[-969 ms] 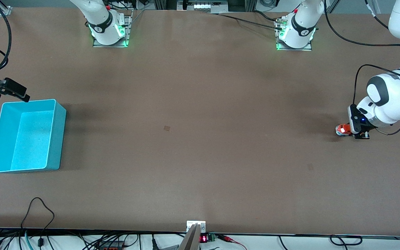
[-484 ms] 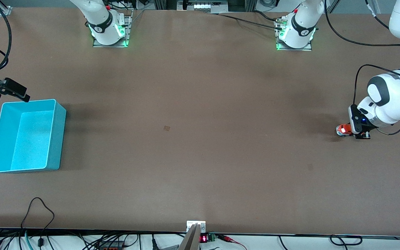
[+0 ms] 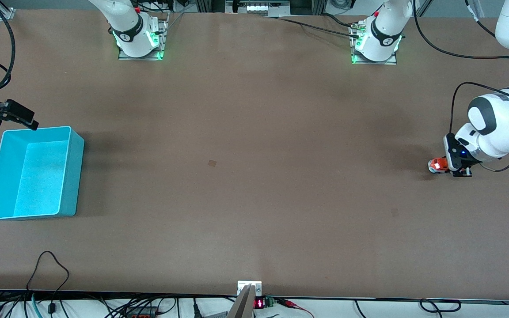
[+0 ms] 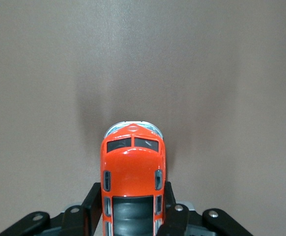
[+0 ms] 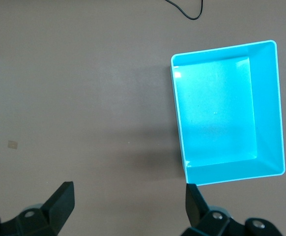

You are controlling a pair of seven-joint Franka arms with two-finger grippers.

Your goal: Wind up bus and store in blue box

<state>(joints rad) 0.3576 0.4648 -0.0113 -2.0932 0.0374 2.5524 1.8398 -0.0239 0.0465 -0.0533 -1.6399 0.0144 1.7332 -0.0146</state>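
Observation:
The orange bus (image 3: 435, 165) sits low on the brown table at the left arm's end, its nose pointing toward the right arm's end. My left gripper (image 3: 445, 168) is shut on its rear half. In the left wrist view the black fingers (image 4: 95, 201) press both sides of the bus (image 4: 133, 162), and its dark roof window shows between them. The blue box (image 3: 74, 176) stands empty at the right arm's end. My right gripper (image 3: 25, 120) hangs open just beside the box's corner that is farthest from the front camera. Its view shows the box (image 5: 268, 108) past the right gripper (image 5: 128, 194).
Both arm bases (image 3: 139, 39) stand along the table's edge farthest from the front camera. A small dark mark (image 3: 211, 163) lies mid-table. Cables (image 3: 49, 265) and a small mount (image 3: 249, 289) sit at the nearest edge.
The left gripper, with the bus in it, has stayed where it was. The right arm has not moved.

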